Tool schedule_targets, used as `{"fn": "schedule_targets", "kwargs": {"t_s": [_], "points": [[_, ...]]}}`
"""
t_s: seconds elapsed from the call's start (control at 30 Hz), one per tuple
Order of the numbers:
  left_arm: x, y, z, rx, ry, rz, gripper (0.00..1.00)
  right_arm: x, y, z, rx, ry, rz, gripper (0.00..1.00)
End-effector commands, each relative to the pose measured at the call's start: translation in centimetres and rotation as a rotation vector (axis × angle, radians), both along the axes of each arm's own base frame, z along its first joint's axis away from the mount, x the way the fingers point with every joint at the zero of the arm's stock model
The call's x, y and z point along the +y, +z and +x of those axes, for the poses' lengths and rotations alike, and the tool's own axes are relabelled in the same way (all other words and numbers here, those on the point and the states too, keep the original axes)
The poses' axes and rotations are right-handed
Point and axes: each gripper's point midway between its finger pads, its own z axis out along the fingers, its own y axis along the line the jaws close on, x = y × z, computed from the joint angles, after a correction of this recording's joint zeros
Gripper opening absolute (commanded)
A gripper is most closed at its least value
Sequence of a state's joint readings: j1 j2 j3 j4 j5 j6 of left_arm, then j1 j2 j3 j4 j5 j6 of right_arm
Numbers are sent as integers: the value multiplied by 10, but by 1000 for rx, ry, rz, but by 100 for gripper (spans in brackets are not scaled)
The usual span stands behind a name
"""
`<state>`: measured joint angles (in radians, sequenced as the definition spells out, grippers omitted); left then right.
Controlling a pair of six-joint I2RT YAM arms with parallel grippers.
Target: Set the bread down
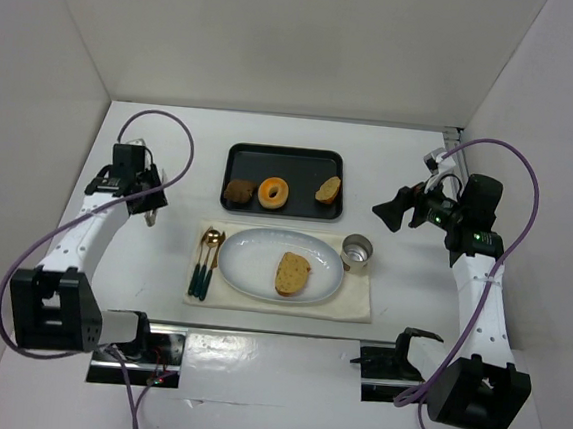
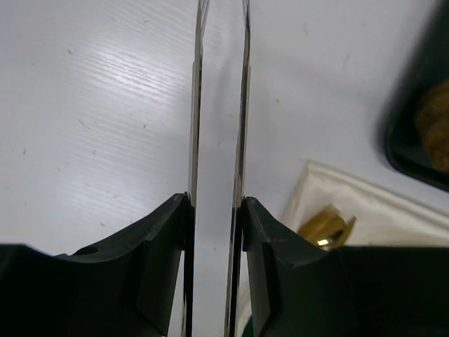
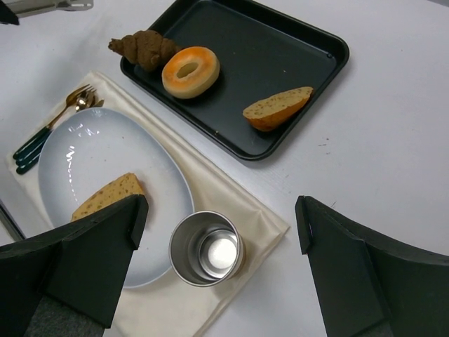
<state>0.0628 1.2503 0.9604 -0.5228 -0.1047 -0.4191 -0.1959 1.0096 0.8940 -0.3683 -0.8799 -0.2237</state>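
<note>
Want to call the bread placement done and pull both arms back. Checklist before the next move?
1. Bread lying flat on the plate: ok.
2. Left gripper empty: no, it holds metal tongs. There is a narrow gap between the thin arms of the tongs and nothing in it.
3. Right gripper empty: ok. The jaws are wide apart and hold nothing.
4. Cup upright on the cloth, beside the plate: ok.
5. Fork and spoon lying together on the cloth, left of the plate: ok.
6. Left fingers clear of the table: cannot tell. Their height is not readable from these views.
</note>
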Motion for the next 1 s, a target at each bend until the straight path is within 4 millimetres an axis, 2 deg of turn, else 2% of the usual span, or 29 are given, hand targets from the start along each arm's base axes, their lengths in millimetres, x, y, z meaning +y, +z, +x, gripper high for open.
{"fn": "schedule_targets", "kwargs": {"t_s": [0.0,0.13,0.2,0.27,0.4,0.47,0.5,0.6,0.63,0.7,0.77,0.8,0.87,0.93,0.97], "points": [[30,-20,26,2,71,109,50,4,17,-3,-47,29,-6,100],[47,-54,31,112,85,184,50,3,17,-2,-46,21,-10,100],[52,-61,36,137,84,189,50,3,17,-2,-46,21,-10,100],[49,-80,38,213,57,177,53,3,17,-2,-46,21,-10,100],[49,-104,33,309,35,140,56,2,16,-1,-45,13,-14,100],[49,-108,32,318,34,121,59,2,16,-1,-45,13,-14,100],[49,-108,32,318,34,121,66,2,16,-1,-45,13,-14,100],[49,-115,29,351,31,102,76,2,14,0,-36,13,-13,100],[47,-113,30,341,27,95,88,2,14,0,-36,13,-13,100],[47,-107,30,324,38,91,100,2,14,0,-36,13,-13,100],[45,-94,35,274,44,82,100,1,10,2,-24,13,-10,100],[43,-77,38,215,51,70,100,1,7,3,-4,9,1,100],[28,-57,44,139,27,38,100,-1,7,7,33,-31,25,100],[9,-24,48,32,-28,27,100,-3,11,10,29,-54,30,100],[-2,-17,46,8,-54,5,100,-4,14,12,29,-69,42,100]]}}
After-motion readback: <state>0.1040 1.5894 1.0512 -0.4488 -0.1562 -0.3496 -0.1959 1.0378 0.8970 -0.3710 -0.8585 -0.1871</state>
